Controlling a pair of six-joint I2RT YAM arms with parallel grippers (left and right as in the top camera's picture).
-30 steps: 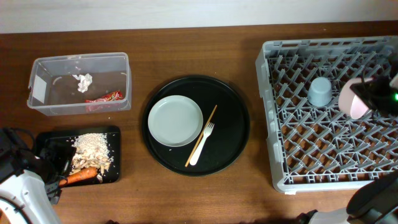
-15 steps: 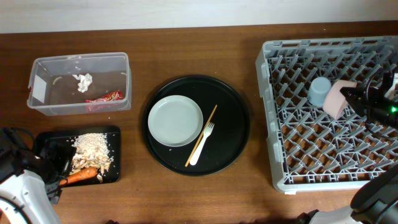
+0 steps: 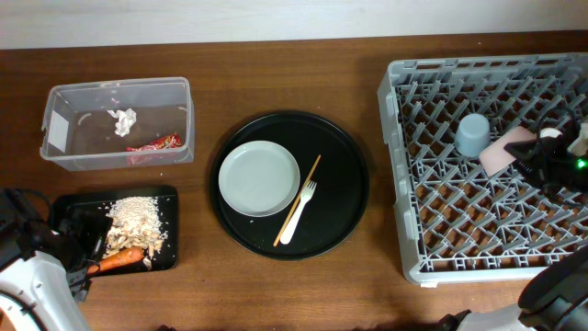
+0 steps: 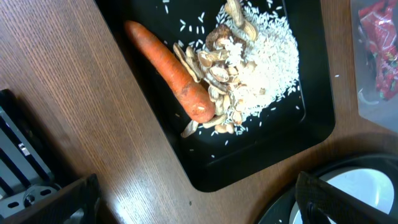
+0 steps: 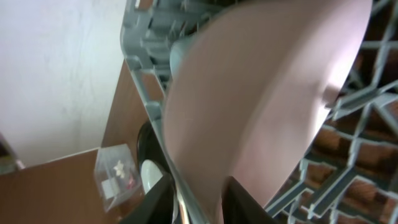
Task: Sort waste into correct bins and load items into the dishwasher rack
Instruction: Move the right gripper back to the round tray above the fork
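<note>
The left tool (image 4: 198, 186) hangs spread wide and empty over the black tray (image 4: 249, 168) of scraps. Farther off, the right tool (image 5: 199, 202) straddles the rim of the pink bowl (image 5: 261, 106) (pinching or slack cannot be told), which is tilted in the dishwasher rack (image 3: 397, 184) beside the light blue cup (image 3: 472, 135). If the bowl is released before it seats between pegs, it could topple and knock the cup.

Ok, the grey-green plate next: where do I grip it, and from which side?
Probably pinch the rim of the plate at its left edge, coming in from the robot's left. It lies flat on the round black tray, so only the rim offers a hold, and the fork and chopstick lie close on its right.
</note>
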